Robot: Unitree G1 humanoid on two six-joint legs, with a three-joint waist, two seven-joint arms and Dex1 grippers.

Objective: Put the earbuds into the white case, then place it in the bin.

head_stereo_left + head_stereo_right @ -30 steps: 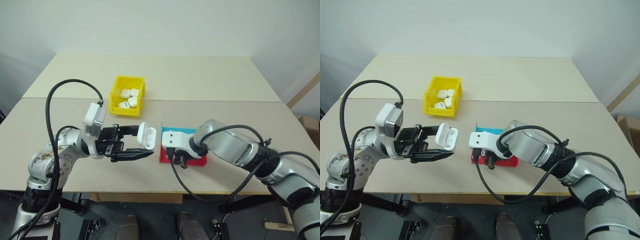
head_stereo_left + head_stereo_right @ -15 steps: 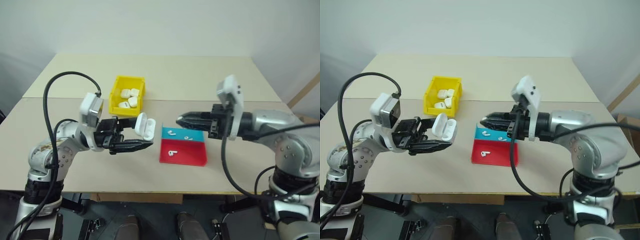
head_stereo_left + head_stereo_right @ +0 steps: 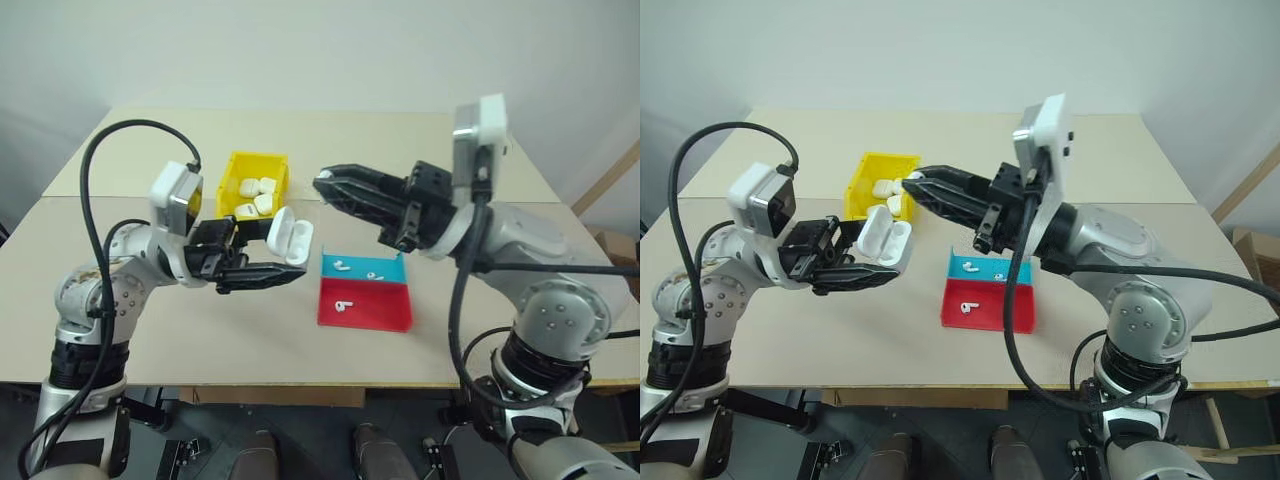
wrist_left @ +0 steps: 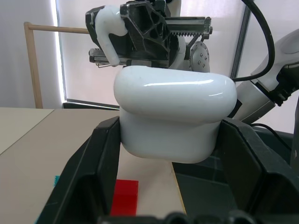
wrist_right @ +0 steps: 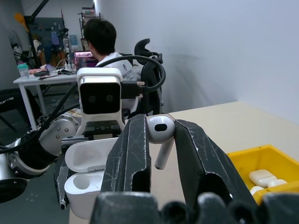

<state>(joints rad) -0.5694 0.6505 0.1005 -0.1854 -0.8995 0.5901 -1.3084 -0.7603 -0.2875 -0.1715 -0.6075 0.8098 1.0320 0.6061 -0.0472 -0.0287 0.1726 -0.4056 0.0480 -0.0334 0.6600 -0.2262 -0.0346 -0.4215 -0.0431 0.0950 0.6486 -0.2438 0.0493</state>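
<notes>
From my head camera, my left gripper clamps the small glossy white case, lid flipped up, above the table beside the bright yellow plastic bin. My right gripper hovers over it. Through my left wrist, the case fills the gap between my fingers. Through my right wrist, my fingers pinch a tiny white earbud, stem downward, above the opened case.

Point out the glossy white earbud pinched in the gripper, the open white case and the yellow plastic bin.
earbud (image 5: 160, 127): right wrist view, rounded head.
white case (image 3: 292, 240): left eye view, body.
yellow bin (image 3: 232, 183): left eye view, left wall.
</notes>
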